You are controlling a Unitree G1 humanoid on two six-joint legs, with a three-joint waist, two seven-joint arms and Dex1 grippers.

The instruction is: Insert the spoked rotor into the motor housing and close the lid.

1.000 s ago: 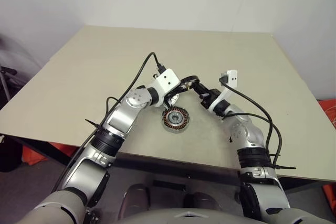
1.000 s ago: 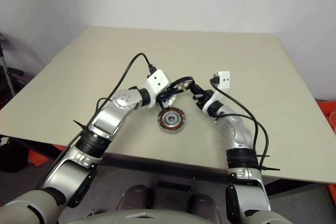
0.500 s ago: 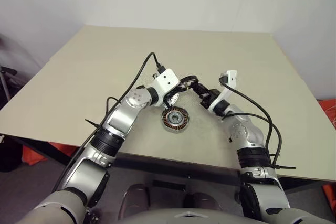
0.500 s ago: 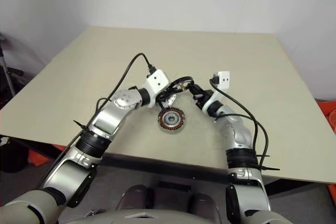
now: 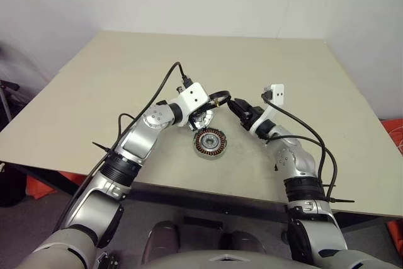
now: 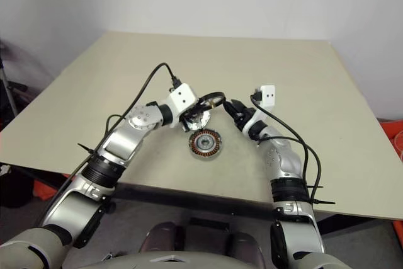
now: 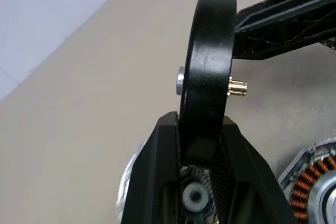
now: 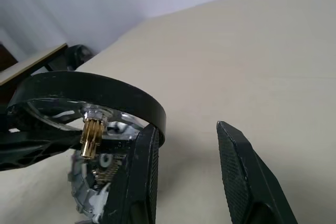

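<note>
My left gripper (image 7: pixel 202 129) is shut on the spoked rotor (image 7: pixel 210 66), held on edge above the table. It shows a black rim, a silvery face and a small brass pinion (image 8: pixel 91 137) on its shaft. My right gripper (image 8: pixel 186 128) stands open just beside the rotor's rim (image 8: pixel 105 90), its fingers (image 8: pixel 241 177) apart from it. The motor housing (image 5: pixel 209 142), with its copper windings, rests on the table below and between the two grippers. A silvery round part, the lid (image 5: pixel 201 120), lies under the left gripper, partly hidden.
The tan table (image 5: pixel 126 80) stretches wide to the left, the right and the far side. Its front edge (image 5: pixel 208 188) runs on the near side of the housing. A white wall stands beyond the far edge. Black cables (image 5: pixel 170 83) loop over both wrists.
My right gripper has opened and let go of the rotor's rim. My left gripper has carried the rotor a little to the left, away from it.
</note>
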